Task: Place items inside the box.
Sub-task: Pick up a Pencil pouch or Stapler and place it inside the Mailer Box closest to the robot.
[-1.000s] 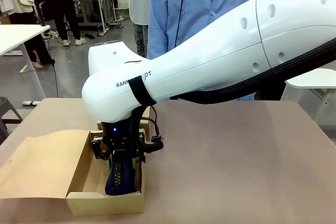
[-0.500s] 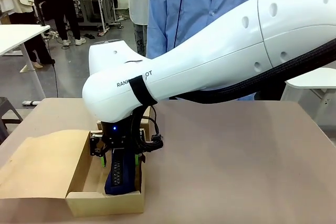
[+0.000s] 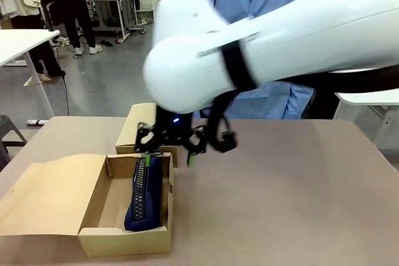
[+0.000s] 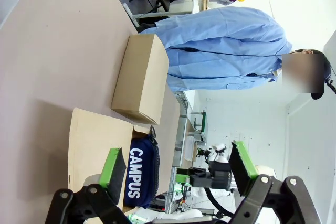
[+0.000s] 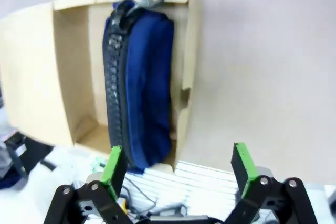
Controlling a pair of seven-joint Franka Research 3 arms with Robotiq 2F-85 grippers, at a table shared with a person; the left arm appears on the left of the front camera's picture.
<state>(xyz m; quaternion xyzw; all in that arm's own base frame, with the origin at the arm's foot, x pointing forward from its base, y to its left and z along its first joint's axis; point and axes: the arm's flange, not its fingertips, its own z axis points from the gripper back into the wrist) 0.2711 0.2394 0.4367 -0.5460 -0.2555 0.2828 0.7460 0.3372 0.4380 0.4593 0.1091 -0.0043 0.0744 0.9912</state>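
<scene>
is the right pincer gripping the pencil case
No, the pencil case lies in the box while the right pincer hangs open, clear of it, gripping nothing.

Glossy white right arm (image 3: 293,35) with black band (image 3: 235,65); black end effector (image 3: 168,155), green pads (image 5: 242,162).

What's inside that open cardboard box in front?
A navy zip pencil case lettered CAMPUS lies along one side wall of the box, with bare cardboard floor beside it. Whatever might lie under the case is covered.

box (image 3: 124,240) — left free, pencil case (image 3: 143,197) right
</scene>
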